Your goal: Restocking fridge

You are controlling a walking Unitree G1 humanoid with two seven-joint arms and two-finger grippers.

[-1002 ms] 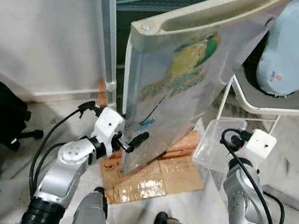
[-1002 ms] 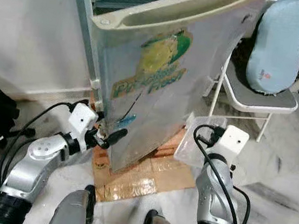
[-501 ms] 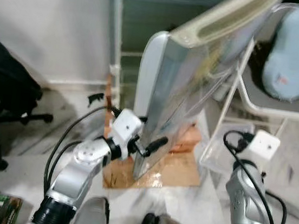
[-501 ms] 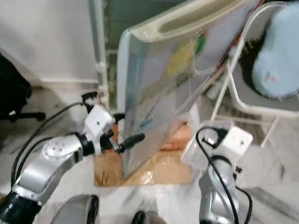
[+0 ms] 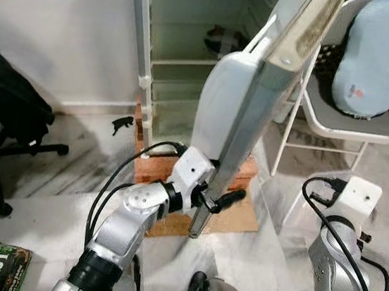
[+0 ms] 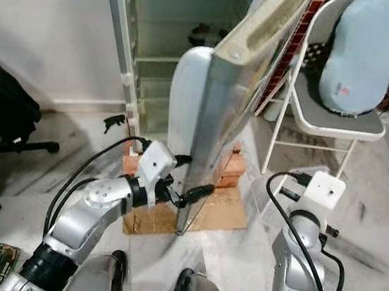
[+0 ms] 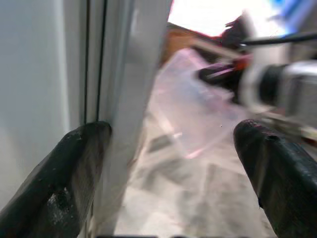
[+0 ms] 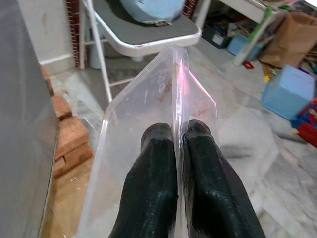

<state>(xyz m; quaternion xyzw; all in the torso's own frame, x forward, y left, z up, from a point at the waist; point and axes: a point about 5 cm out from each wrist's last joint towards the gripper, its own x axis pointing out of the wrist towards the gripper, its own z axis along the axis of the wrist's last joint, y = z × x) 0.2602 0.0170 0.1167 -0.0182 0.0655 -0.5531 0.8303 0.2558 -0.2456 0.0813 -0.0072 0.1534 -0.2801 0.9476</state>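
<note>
The fridge door (image 5: 272,91) stands swung well out from the fridge (image 5: 185,45), its free edge toward the camera, so that the pale shelves inside are exposed. The left gripper (image 5: 211,198) is at the lower end of that edge with its fingers spread: in the left wrist view one finger (image 7: 74,173) lies against the inner face of the door and the other (image 7: 277,168) stands apart on the outer side, so the edge sits between them without being clamped. The right gripper (image 8: 177,148) has its fingers pressed together on the rim of a clear plastic container (image 8: 148,114), held low to the right of the door, near the folding chair (image 6: 339,124) that carries a light blue cushion (image 6: 362,52). The container is empty. The fridge rests on bricks (image 5: 156,169) over a sheet of cardboard (image 5: 235,218); an office chair (image 5: 5,122) stands well to the left. Judgement: the step in hand is opening the door, and it appears nearly complete. The next move calls for freeing the left gripper from the door edge and bringing the container round the door to a shelf, keeping it level and clear of the door face.
</note>
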